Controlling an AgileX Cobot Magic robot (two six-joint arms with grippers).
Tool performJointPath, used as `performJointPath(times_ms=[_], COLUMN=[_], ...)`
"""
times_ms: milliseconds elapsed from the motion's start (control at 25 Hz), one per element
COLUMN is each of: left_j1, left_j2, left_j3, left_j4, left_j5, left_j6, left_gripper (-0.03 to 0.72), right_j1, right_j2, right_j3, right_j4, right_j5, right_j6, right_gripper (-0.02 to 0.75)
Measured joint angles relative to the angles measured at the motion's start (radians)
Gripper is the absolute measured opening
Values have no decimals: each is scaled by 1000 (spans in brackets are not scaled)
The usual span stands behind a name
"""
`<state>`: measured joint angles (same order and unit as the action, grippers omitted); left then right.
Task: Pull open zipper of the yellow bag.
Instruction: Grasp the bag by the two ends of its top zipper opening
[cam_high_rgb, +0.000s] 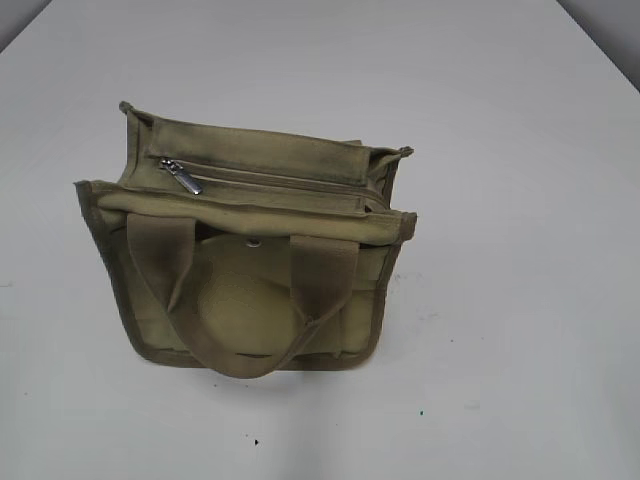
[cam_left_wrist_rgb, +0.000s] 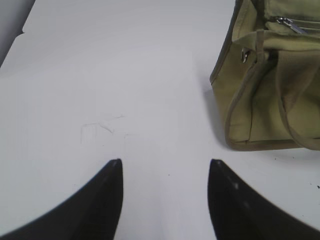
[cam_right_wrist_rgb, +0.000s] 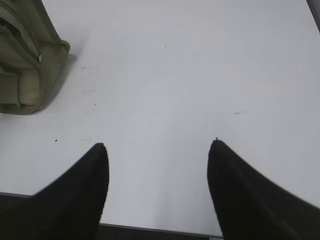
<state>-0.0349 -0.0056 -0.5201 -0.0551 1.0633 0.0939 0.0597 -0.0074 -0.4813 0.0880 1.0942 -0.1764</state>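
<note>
Left end effector (cam_left_wrist_rgb: 165, 172) and right end effector (cam_right_wrist_rgb: 157, 152) both hang spread and empty over the white surface (cam_high_rgb: 520, 300), flanking the yellow bag (cam_high_rgb: 250, 270). Its zipper (cam_high_rgb: 270, 175) looks closed, silver pull tab (cam_high_rgb: 183, 176) at the left end. Risk: unbraced, the light bag may slide when the tab is pulled.

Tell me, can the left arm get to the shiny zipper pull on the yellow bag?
Probably yes. The left gripper is open above bare table, and the yellow bag stands just to its right. The pull tab lies on top at the zipper's left end, with nothing covering it.
</note>
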Motion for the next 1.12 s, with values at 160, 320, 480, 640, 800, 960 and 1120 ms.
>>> performJointPath(times_ms=[160,320,480,640,800,960,1120], left_j1=[0,0,0,0,0,0,0], left_j2=[0,0,0,0,0,0,0], left_j3=[0,0,0,0,0,0,0], left_j4=[0,0,0,0,0,0,0], left_j5=[0,0,0,0,0,0,0], left_j6=[0,0,0,0,0,0,0], left_gripper=[418,418,418,418,418,418,418], right_j1=[0,0,0,0,0,0,0], right_j2=[0,0,0,0,0,0,0], right_j3=[0,0,0,0,0,0,0], right_j4=[0,0,0,0,0,0,0], right_j5=[0,0,0,0,0,0,0], right_j6=[0,0,0,0,0,0,0], right_gripper=[487,487,487,487,487,487,487])
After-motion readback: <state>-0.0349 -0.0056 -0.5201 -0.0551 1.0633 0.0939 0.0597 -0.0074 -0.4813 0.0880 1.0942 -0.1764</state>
